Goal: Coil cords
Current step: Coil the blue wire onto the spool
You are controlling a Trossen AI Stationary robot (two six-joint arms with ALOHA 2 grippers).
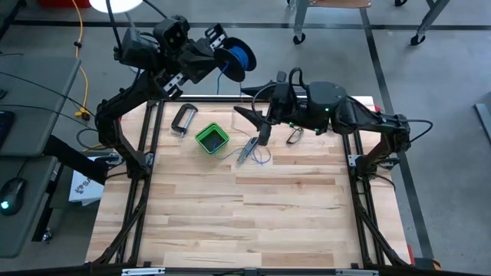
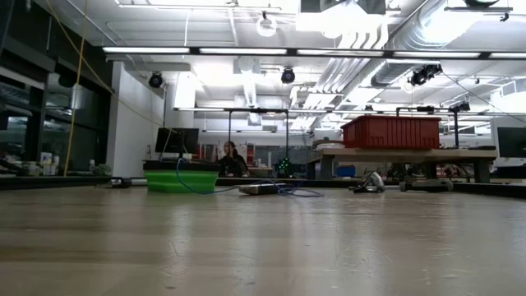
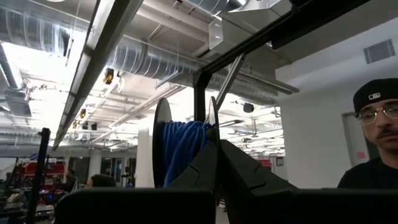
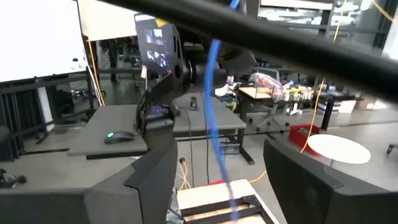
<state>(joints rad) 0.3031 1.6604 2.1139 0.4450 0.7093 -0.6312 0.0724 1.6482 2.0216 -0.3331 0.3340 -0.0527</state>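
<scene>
The dark round spool (image 1: 238, 55), wound with blue wire (image 3: 183, 149), is held high beyond the middle of the table's far edge by my shut left gripper (image 1: 222, 54). My right gripper (image 1: 257, 123) hovers open over the far middle of the table. In the right wrist view the blue wire (image 4: 216, 124) runs blurred between its spread fingers (image 4: 155, 180); I see no touch. More loose wire (image 1: 263, 159) lies on the table by the green box (image 1: 212, 139). My left gripper pinches one of the spool's flanges (image 3: 214, 134) at its rim between its two shut fingers (image 3: 249, 177). The fingers slant upward. The spool is lifted clear of the table, standing on edge with the wound wire beside the fingertips.
A metal clamp (image 1: 182, 119) lies left of the green box. A hand tool (image 1: 247, 149) and a small dark loop (image 1: 294, 136) lie near the right gripper. A thin yellow cable (image 1: 80, 77) hangs down left of the table. A person (image 3: 376, 143) shows beyond the spool.
</scene>
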